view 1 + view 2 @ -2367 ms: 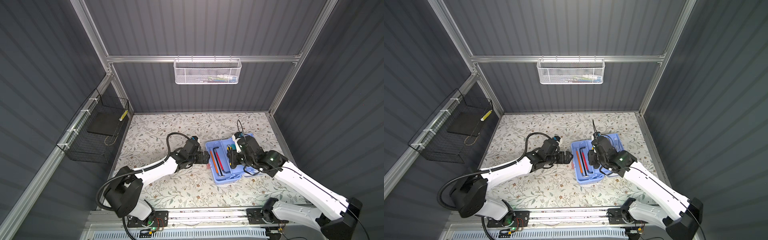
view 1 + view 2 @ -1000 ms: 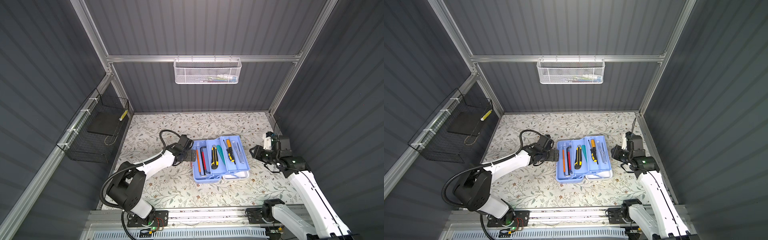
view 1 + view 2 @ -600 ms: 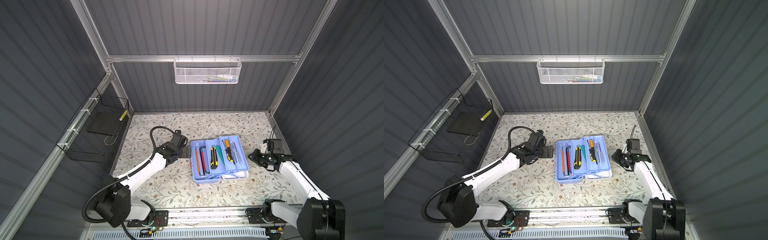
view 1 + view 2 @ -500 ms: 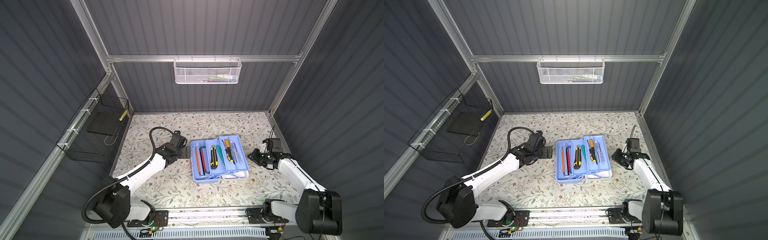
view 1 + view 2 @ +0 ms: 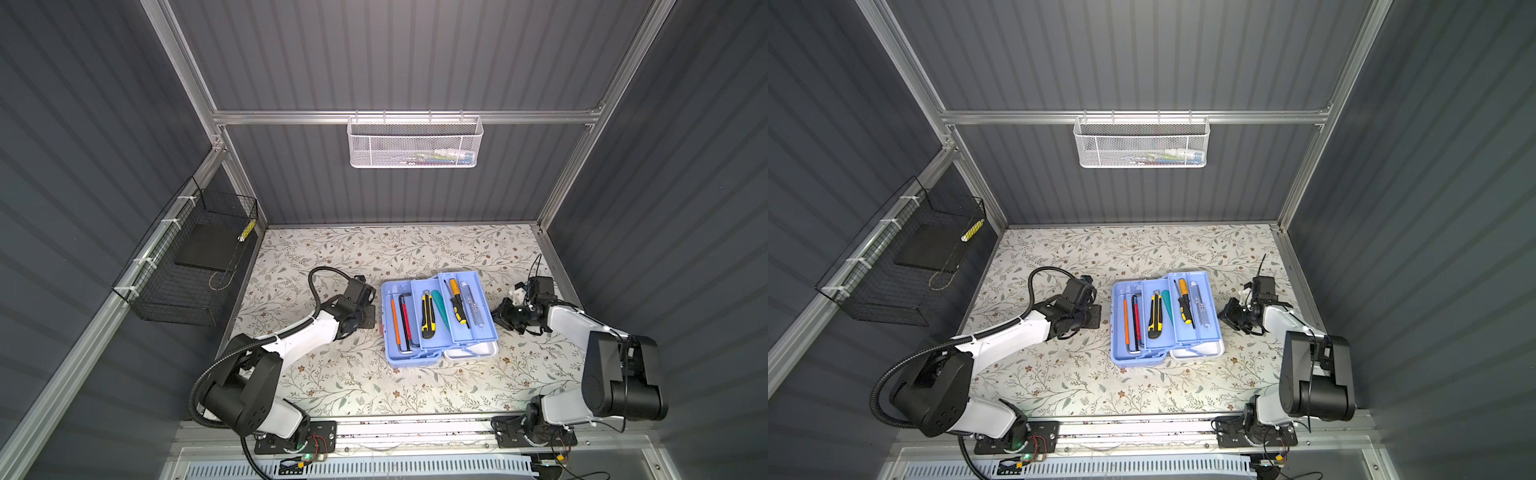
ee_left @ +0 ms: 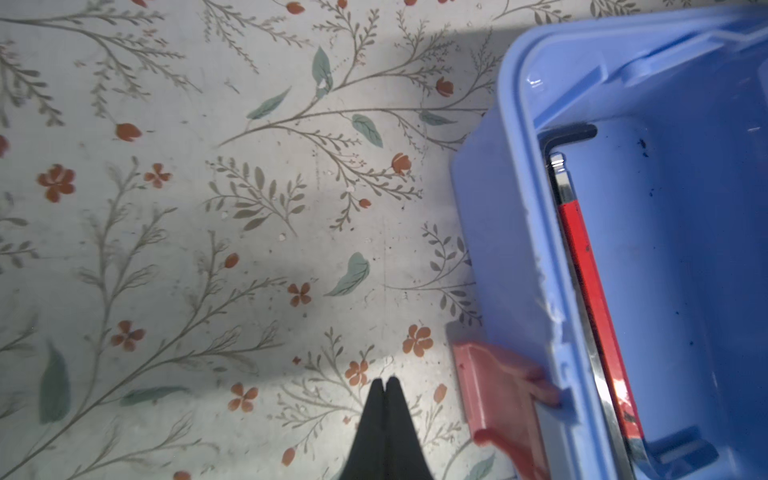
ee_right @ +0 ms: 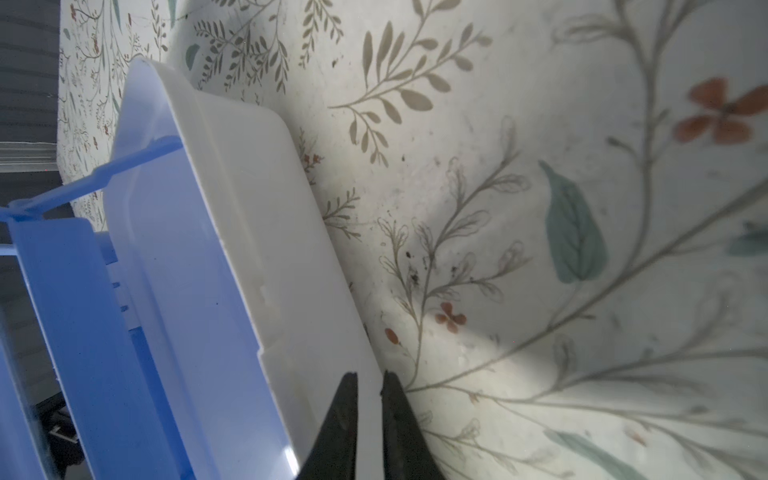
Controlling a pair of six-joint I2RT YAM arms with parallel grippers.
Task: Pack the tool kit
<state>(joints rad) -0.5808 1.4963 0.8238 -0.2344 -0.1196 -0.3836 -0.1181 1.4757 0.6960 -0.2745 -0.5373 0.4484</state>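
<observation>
The tool kit [image 5: 411, 360] [image 5: 1133, 360] lies open mid-table, its light-blue trays fanned out and its white lid [image 5: 478, 352] [image 7: 266, 208] flat on the right. The trays hold an orange tool [image 5: 395, 320], a red and black hex key [image 5: 405, 320] [image 6: 590, 282], a yellow-black knife [image 5: 427, 316] and a screwdriver [image 5: 457, 305]. My left gripper [image 5: 371, 318] [image 5: 1096, 316] [image 6: 384, 380] is shut and empty, low over the table beside the pink latch [image 6: 494, 386]. My right gripper [image 5: 496, 313] [image 5: 1223, 316] [image 7: 368, 374] sits just outside the lid's wall, with a slim gap between its fingers and nothing in it.
A white mesh basket [image 5: 415, 143] hangs on the back wall. A black wire basket [image 5: 187, 266] hangs on the left wall. Dark panel walls close in the floral table [image 5: 415, 395] on three sides, and both arm bases stand on the front rail.
The left gripper has closed from wide open and drawn slightly away from the kit's left edge. The right arm has come down beside the lid, its fingers narrowing. The kit has shifted left.
</observation>
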